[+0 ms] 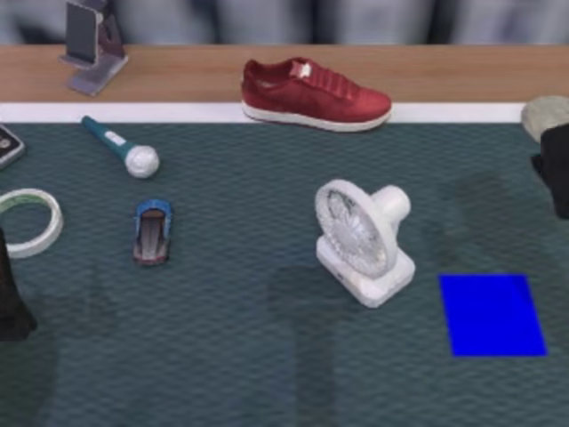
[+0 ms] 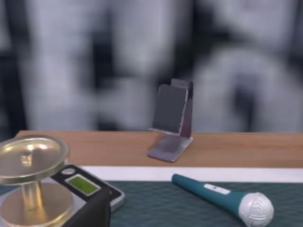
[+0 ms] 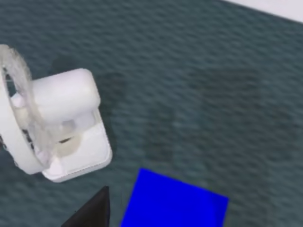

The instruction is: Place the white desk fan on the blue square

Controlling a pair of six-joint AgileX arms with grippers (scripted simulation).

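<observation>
white desk fan (image 1: 364, 242) stands mid-table, blue square (image 1: 492, 313) to its right, shoe (image 1: 313, 92) behind.

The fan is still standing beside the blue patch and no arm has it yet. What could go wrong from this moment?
1. The white desk fan is top-heavy: a wide round head over a small base. A grip on the head might tip it.
2. The blue square looks only slightly wider than the fan's base, so a small offset could leave the base overhanging.
3. The right gripper is parked at the right edge; its reach inward could bump the motor housing.
</observation>
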